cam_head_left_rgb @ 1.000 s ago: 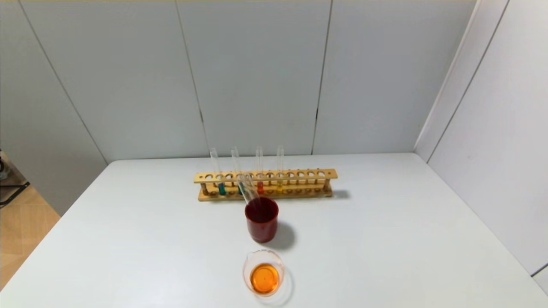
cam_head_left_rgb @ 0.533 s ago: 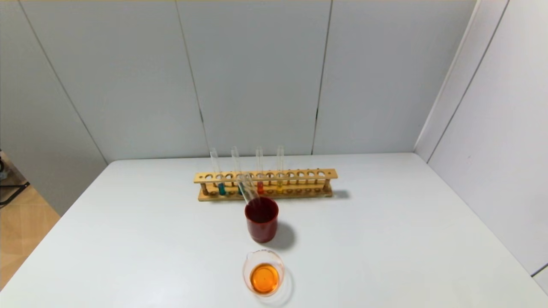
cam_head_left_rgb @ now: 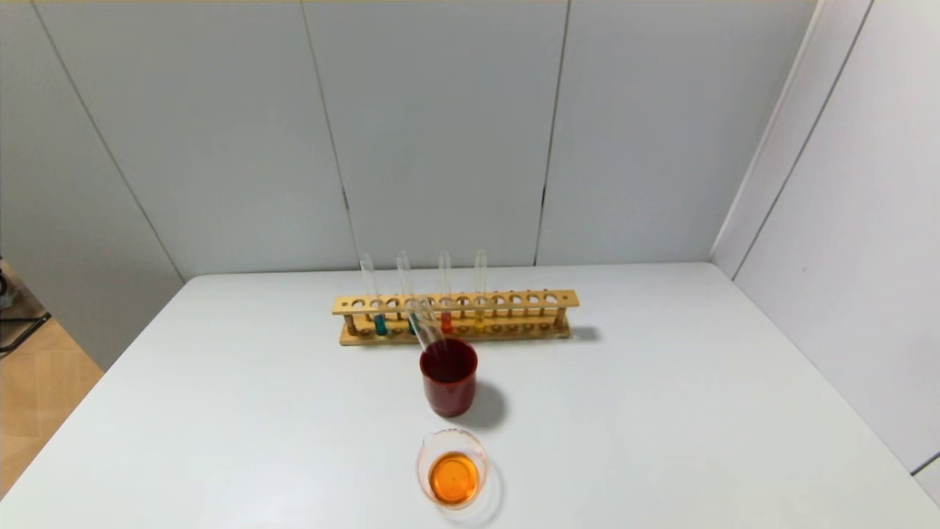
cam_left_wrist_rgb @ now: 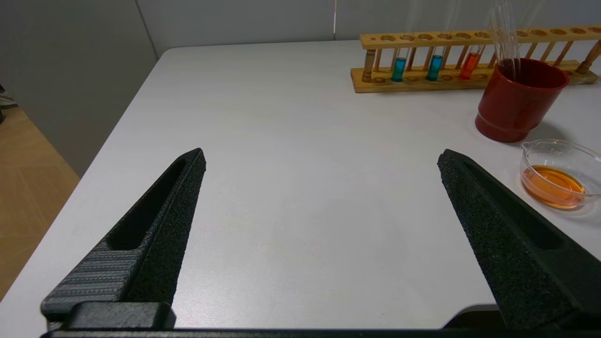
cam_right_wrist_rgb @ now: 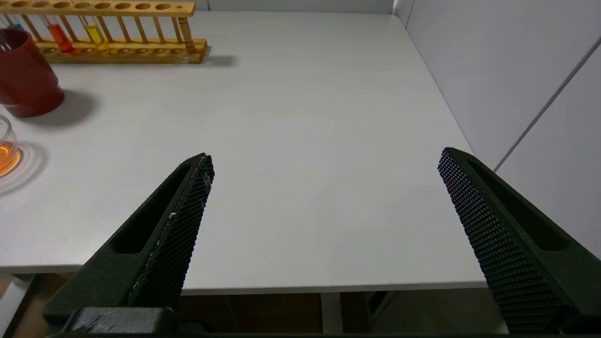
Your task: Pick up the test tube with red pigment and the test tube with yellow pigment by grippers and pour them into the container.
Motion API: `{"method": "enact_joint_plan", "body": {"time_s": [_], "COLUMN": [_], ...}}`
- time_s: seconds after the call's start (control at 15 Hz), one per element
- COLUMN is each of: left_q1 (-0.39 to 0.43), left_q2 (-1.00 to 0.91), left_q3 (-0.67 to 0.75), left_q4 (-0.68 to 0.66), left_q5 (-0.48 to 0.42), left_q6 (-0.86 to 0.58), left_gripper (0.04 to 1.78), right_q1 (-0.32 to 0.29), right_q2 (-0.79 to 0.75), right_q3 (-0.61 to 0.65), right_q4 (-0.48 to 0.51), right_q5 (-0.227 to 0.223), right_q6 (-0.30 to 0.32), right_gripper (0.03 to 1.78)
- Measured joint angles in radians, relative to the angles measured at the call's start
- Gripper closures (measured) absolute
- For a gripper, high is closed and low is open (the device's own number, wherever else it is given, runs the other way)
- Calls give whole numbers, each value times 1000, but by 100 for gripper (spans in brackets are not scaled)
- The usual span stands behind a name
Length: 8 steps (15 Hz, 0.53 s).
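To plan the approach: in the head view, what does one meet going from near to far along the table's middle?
Clear glass beaker with orange liquid → opaque dark red cup → long wooden test tube rack.

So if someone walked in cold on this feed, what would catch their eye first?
Probably the dark red opaque cup at mid-table with empty clear tubes leaning in it, and the low clear glass beaker of orange liquid just in front. Behind stands the long wooden rack with teal, red and yellow tubes. Both end effectors, left and right, hang open near the table's front edge.
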State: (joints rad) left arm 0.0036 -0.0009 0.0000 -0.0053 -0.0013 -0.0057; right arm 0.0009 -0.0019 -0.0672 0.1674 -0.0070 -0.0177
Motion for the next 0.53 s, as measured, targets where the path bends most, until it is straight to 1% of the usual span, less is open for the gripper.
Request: {"method": "enact_joint_plan", "body": {"time_s": [0.53], "left_q1": [-1], "left_q2": [0], "left_q3": [0], "left_q4": [0], "left_q5": [0], "left_q6": [0], "left_gripper": [7], "right_q1": [0], "right_q2": [0], "right_q3": [-1], "right_q4": [0], "right_q5": [-3], "right_q6": [12], "right_gripper": [7]}}
